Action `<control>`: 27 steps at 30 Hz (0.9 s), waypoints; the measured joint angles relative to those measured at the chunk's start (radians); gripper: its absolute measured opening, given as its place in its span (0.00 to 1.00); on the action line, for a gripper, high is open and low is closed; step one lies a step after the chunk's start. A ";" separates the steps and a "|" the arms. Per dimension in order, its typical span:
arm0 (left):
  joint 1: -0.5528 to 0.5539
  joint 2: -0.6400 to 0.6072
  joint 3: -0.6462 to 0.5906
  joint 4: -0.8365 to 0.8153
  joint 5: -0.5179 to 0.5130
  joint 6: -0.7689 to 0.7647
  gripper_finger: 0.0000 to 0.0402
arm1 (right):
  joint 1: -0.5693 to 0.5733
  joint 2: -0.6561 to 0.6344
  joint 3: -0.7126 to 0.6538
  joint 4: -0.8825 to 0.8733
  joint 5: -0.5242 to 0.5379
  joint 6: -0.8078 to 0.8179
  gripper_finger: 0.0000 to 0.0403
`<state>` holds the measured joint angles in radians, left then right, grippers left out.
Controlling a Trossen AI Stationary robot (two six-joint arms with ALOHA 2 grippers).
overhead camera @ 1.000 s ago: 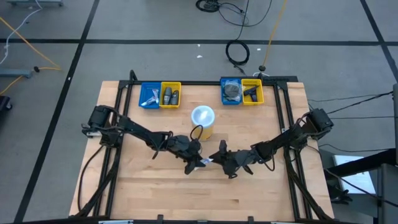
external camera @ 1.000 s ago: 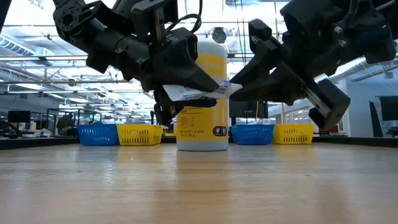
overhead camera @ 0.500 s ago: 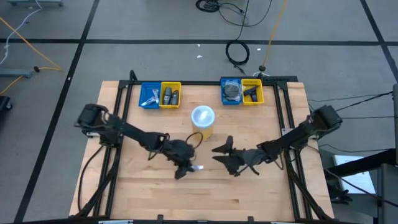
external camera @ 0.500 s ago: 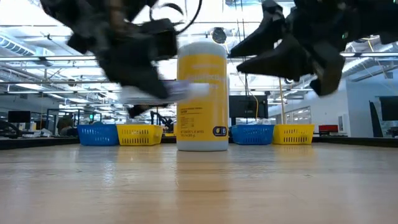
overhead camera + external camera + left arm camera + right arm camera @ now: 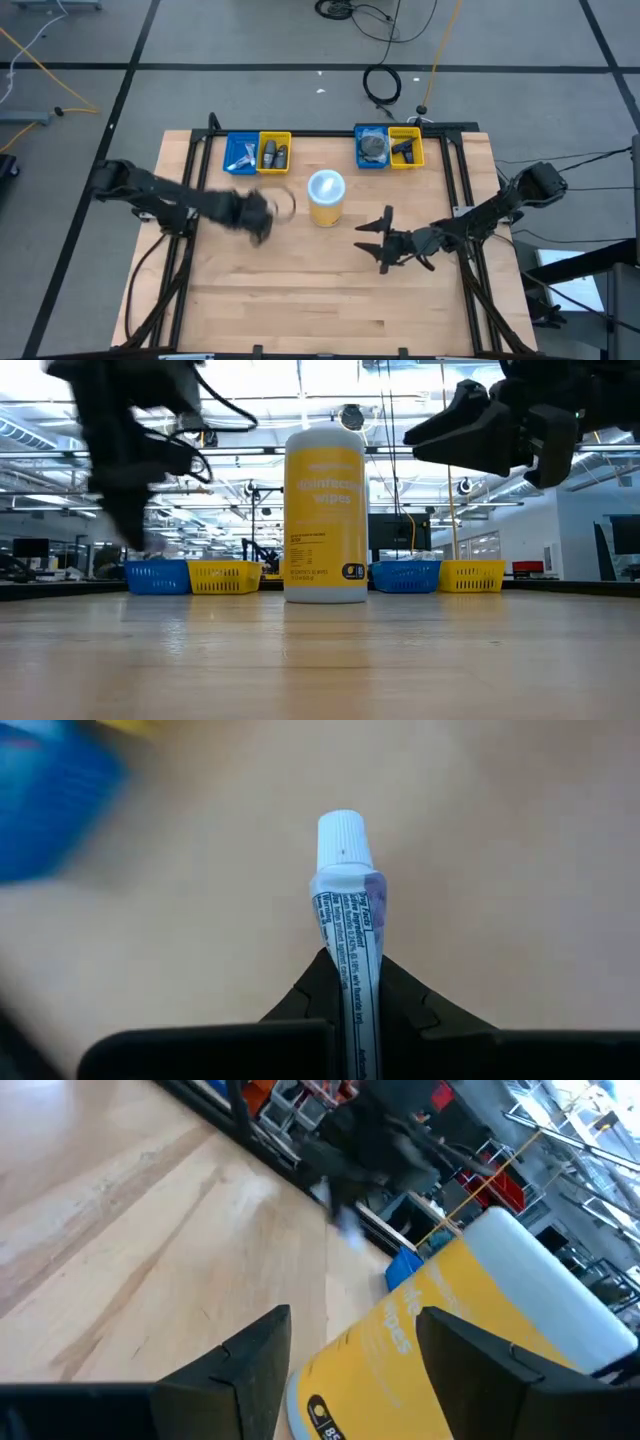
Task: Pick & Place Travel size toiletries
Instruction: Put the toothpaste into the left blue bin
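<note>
High view showing wooden tabletop [image 5: 300,300], toiletries lying in blue and yellow bins [image 5: 258,153], left gripper [image 5: 350,982] jaws pinching white tube [image 5: 347,910], right gripper [image 5: 378,240] jaws spreading wide, empty.

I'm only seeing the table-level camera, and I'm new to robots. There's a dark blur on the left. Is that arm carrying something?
Observer: Yes. Its wrist camera shows the left gripper shut on a small white tube with a white cap.
Operator: And the arm on the right, is it holding anything?
Observer: No. The right gripper is open with nothing between its fingers; from above it hangs over bare table, right of the yellow wipes canister.
Operator: Those blue and yellow baskets behind the canister, are they empty?
Observer: No. The overhead camera shows small items in all four: the left blue bin, left yellow bin, right blue bin and right yellow bin.
</note>
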<state>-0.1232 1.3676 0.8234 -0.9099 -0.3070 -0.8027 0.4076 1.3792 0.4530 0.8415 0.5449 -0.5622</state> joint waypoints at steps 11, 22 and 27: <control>0.737 -0.041 0.000 0.148 -0.111 0.417 0.06 | -0.001 0.000 -0.035 0.023 0.000 0.061 0.50; 1.007 0.075 0.000 0.432 0.128 0.590 0.06 | -0.001 0.000 -0.035 0.022 0.001 0.061 0.50; 1.008 0.119 0.000 0.429 0.125 0.586 0.06 | -0.001 0.000 -0.035 0.000 0.001 0.061 0.50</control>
<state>0.8852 1.4863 0.8238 -0.4813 -0.1824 -0.2171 0.4065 1.3792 0.4175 0.8413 0.5459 -0.5011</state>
